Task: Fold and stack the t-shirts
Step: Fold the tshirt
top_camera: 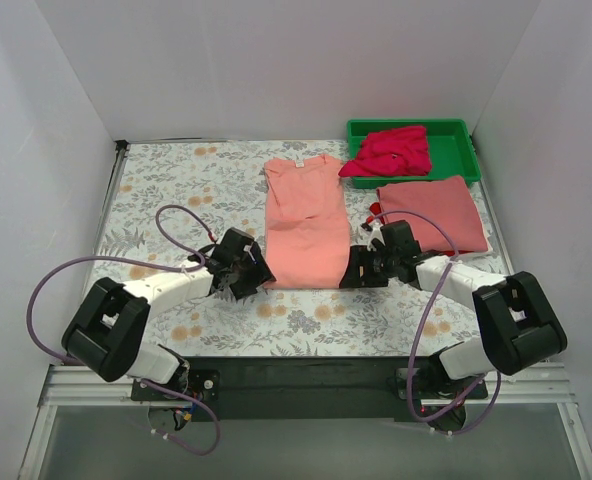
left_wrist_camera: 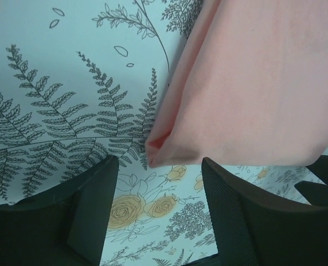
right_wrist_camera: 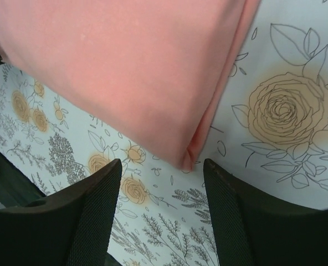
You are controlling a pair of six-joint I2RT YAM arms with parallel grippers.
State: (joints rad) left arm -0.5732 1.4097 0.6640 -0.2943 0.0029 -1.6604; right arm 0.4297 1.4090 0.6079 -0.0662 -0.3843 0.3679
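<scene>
salmon-pink t-shirt [top_camera: 304, 225] between grippers [top_camera: 259, 270] [top_camera: 350, 274] (jaws apart)

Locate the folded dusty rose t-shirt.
In the top view, the dusty rose t-shirt lies at right, just in front of the green tray, beyond the right gripper.

T-shirts: three separate items countable. One light salmon-pink shirt [top_camera: 304, 225]. One dusty rose shirt [top_camera: 433, 212]. One red-magenta heap [top_camera: 388, 150]; single garment or two bunched together, cannot tell. So three shirts certain, fourth possible.
Green tray [top_camera: 459, 128]: one.
Floral table [top_camera: 176, 180]: one.
Arms: two, left arm [top_camera: 166, 288], right arm [top_camera: 456, 278].
Grippers: two, left gripper [top_camera: 256, 270], right gripper [top_camera: 356, 272].
Fingers [left_wrist_camera: 92, 205]: two per gripper, four total.
Purple cables [top_camera: 51, 290]: at least one per arm; exact number unclear.
</scene>
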